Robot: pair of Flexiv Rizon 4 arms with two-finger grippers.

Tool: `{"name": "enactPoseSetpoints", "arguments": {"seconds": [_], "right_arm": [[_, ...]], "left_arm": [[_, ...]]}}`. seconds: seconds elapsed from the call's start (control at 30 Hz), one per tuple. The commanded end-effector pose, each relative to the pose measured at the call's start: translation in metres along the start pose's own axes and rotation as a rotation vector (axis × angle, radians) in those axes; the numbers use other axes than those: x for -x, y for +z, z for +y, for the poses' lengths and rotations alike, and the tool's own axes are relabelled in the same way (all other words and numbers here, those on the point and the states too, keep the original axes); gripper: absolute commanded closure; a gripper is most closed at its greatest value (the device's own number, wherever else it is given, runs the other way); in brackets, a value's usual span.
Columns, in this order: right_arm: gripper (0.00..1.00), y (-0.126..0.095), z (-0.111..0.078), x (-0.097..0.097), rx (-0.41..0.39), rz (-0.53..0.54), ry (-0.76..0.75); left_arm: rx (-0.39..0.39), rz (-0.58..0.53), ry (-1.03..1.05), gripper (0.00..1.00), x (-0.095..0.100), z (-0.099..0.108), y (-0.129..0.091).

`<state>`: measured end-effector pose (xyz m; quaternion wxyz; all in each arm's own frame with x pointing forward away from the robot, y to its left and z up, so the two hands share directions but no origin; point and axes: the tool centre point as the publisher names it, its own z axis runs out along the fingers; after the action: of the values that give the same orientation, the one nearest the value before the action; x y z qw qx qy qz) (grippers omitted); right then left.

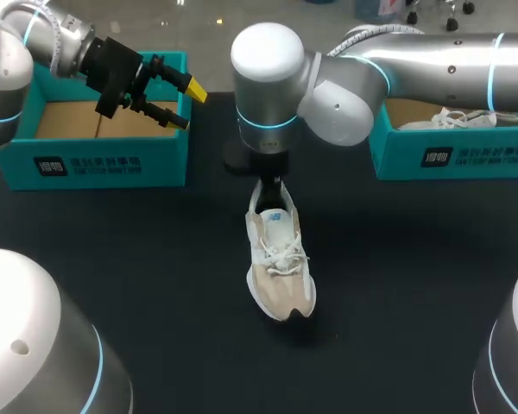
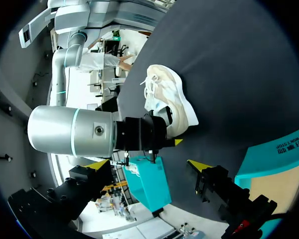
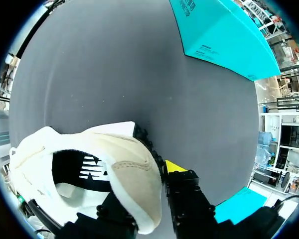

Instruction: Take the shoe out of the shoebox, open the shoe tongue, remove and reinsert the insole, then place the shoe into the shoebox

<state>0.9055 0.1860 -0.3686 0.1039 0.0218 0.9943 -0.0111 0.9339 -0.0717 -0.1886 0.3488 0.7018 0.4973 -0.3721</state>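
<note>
Head view: the shoe (image 1: 281,263) stands mid-frame on the desk (image 1: 155,285), its heel gripped by the right fingers (image 1: 272,183). The left fingers (image 1: 164,115) hang spread over the shoebox (image 1: 95,159) at upper left.

Left wrist view: the spread fingers (image 2: 217,186) have the shoe (image 2: 164,99) well ahead of them.

Right wrist view: the fingers (image 3: 184,191) pinch the shoe's (image 3: 119,159) heel wall.

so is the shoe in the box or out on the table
Out. The shoe stands sole-down on the black table, not in a box, its heel held by the right hand.
</note>
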Motion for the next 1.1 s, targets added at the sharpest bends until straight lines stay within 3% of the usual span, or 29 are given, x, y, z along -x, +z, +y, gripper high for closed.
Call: {"name": "enactPoseSetpoints", "arguments": {"seconds": [0.03, 0.3, 0.6, 0.87, 0.93, 1.1], "right_arm": [[1.0, -0.05, -0.013, 0.001, -0.001, 0.056, -0.035], [1.0, -0.119, -0.014, 0.014, -0.027, 0.086, -0.044], [1.0, -0.183, -0.013, 0.038, 0.013, 0.045, -0.006], [1.0, -0.222, -0.015, 0.06, 0.057, 0.048, 0.049], [1.0, -0.226, -0.013, 0.064, 0.024, 0.018, 0.055], [1.0, -0.227, -0.012, 0.066, 0.034, 0.003, 0.069]], "left_arm": [[-0.001, 0.002, 0.001, 0.0, 0.0, 0.0, 0.0], [-0.001, 0.002, 0.001, 0.0, 0.0, 0.0, 0.0], [-0.001, 0.002, 0.001, 0.0, 0.0, 0.0, 0.0], [-0.001, 0.002, 0.001, 0.0, 0.0, 0.0, 0.0], [-0.001, 0.002, 0.001, 0.0, 0.0, 0.0, 0.0], [-0.001, 0.002, 0.001, 0.0, 0.0, 0.0, 0.0]]}}
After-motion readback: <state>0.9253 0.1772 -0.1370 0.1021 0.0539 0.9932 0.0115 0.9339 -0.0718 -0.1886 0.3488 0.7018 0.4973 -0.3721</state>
